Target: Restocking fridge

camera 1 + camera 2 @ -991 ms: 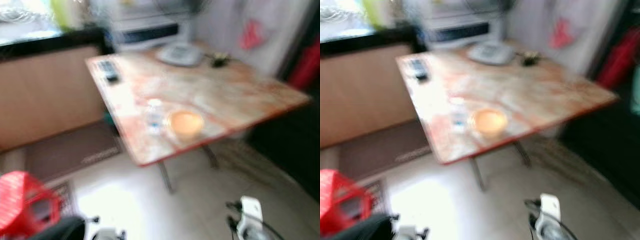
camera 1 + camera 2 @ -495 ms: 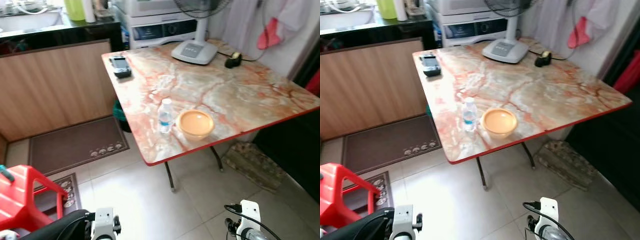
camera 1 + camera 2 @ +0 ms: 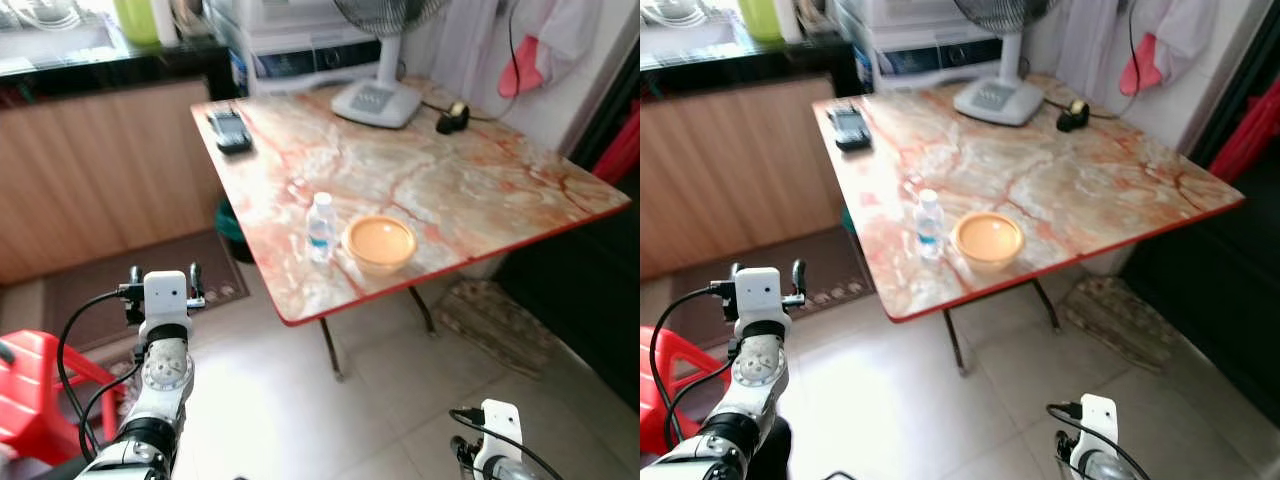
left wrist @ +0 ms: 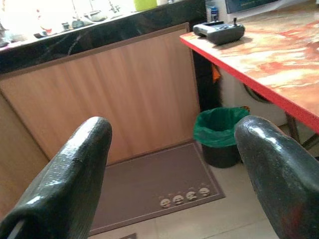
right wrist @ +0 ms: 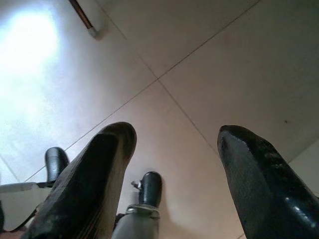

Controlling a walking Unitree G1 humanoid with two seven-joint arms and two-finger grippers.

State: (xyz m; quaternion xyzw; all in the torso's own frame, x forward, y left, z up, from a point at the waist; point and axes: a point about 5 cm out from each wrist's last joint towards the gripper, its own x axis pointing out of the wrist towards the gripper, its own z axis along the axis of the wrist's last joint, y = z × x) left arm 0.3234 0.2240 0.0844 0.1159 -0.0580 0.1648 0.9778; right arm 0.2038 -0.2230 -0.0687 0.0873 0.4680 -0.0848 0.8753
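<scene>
Raised since half a second ago: left gripper [image 3: 162, 272], up from the lower edge of the head view to about 8 o'clock, fingers spread wide and empty over the brown floor mat [image 4: 154, 191]. Ahead of it at roughly 2 o'clock, well apart: small water bottle [image 3: 321, 227], upright near the front edge of the marble-patterned table [image 3: 470, 185] with its red rim. Just beside the bottle at 3 o'clock, an orange bowl [image 3: 380, 243], close but whether touching cannot be told. Farther back at 11 o'clock on the tabletop, a dark handset [image 3: 230, 130]; at 1 o'clock, a white fan base [image 3: 377, 102]. Seen past the left fingers [image 4: 75, 164]: wood-panelled counter front [image 4: 114, 94] and a bin with a green liner [image 4: 220, 137] under the table's corner. Down at 5 o'clock, right gripper [image 5: 174, 174] hanging idle over pale floor tiles [image 5: 239, 74], fingers parted, nothing between them. Red plastic stool [image 3: 35, 385] at 8 o'clock, low beside the left arm.
</scene>
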